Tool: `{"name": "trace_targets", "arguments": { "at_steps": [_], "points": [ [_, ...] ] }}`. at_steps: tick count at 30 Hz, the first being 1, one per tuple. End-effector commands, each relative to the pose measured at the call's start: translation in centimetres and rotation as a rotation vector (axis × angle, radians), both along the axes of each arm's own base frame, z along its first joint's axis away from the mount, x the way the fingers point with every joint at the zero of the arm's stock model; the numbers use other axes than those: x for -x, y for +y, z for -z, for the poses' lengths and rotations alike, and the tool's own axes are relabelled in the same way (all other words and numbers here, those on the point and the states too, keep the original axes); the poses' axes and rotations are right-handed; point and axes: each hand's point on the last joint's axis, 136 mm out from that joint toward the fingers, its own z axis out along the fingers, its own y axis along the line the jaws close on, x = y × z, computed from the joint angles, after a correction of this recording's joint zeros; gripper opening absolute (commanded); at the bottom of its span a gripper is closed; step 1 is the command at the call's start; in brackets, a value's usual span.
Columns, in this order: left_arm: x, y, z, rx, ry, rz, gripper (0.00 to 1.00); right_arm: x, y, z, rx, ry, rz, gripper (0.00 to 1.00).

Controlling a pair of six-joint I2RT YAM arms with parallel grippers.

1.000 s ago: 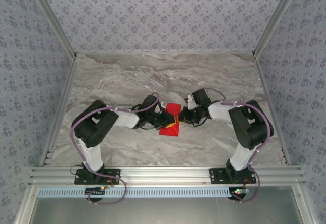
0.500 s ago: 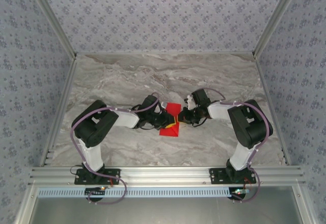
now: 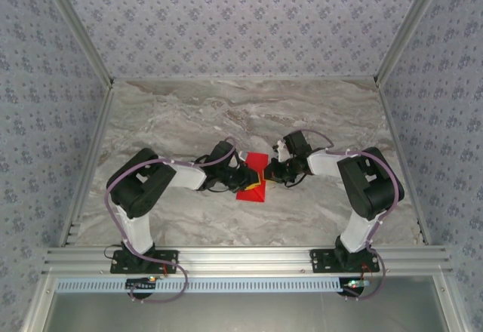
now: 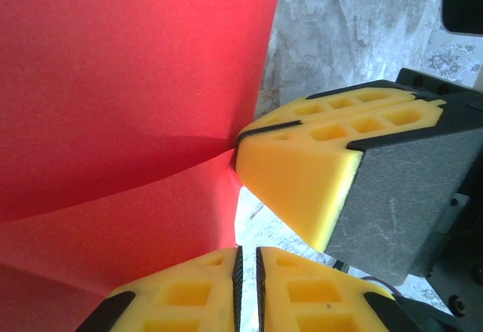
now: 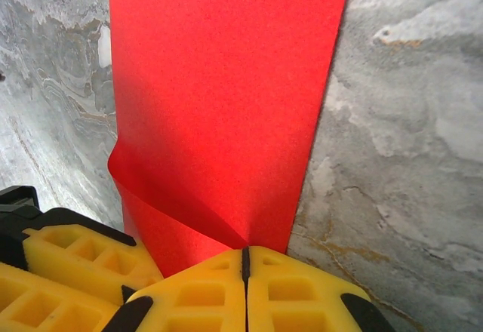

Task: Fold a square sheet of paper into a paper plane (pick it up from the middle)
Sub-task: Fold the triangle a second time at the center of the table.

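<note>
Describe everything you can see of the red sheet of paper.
The square sheet of paper is plain, matte, bright red and unmarked. It is partly folded, with a soft crease and one flap lifted, near the middle of the marble table. The right gripper is shut on its edge; the left gripper, fingers slightly apart, sits against it, grip unclear.

The square sheet of paper is plain, matte bright red with no markings, and a deeper red where shadow falls along its crease. The left claw and the right claw are both bright yellow foam edged in black. The right claw's outer face is speckled dark grey. Beneath the claws, the worktop is grey marble with white and brownish veins. Beyond the claws, the walls have pale grey-blue wallpaper with small floral sprigs.
</note>
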Motion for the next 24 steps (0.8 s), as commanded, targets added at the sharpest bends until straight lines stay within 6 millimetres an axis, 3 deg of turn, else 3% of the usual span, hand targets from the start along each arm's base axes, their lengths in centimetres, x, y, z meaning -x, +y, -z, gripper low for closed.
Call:
{"name": "trace_targets", "arguments": {
  "at_steps": [1, 24],
  "points": [
    [-0.1, 0.2, 0.9, -0.02, 0.004, 0.006, 0.17, -0.4, -0.3, 0.0, 0.03, -0.011, -0.001, 0.06],
    [0.3, 1.1, 2.9, -0.08, 0.064, -0.022, 0.17, -0.1, -0.5, 0.6, 0.044, 0.005, -0.002, 0.06]
  ]
}}
